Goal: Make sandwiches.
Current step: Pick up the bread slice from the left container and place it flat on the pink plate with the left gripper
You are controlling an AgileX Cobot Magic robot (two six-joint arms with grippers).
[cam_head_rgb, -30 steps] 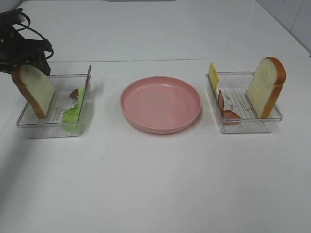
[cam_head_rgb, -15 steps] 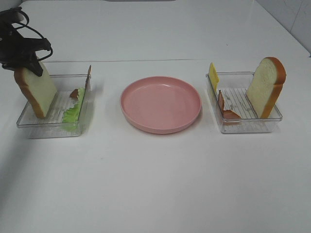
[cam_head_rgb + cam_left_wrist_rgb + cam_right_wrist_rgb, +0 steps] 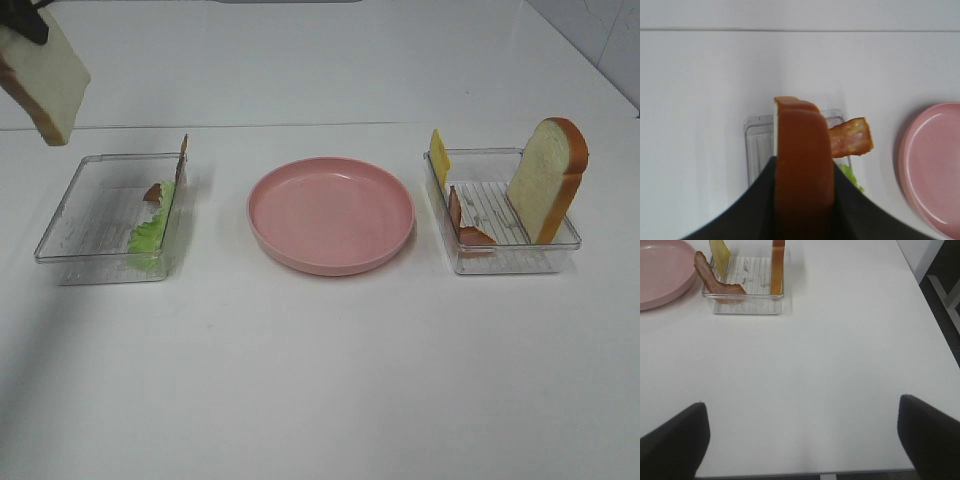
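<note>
The bread slice [image 3: 47, 84] is white-faced with an orange-brown crust down its edge. It hangs in the air at the far left, well away from the pink plate [image 3: 331, 213] and higher than it. It is tilted, with its long axis slanting steeply, its lower end pointing down and its white face turned toward the plate's side. In the wrist view it is edge-on [image 3: 802, 155], showing only crust. The left gripper [image 3: 804, 167] is clamped on that slice, a dark finger against each face.

Left of the plate a clear tray [image 3: 60, 250] holds a lettuce leaf [image 3: 150, 232] and a bacon strip [image 3: 153, 192]. Right of the plate another clear tray [image 3: 520, 262] holds a second bread slice [image 3: 547, 178] standing upright, a cheese square [image 3: 439, 155] and more bacon [image 3: 465, 225].

The right gripper [image 3: 802, 437] hovers spread wide over bare table [image 3: 830, 370], grasping nothing.
</note>
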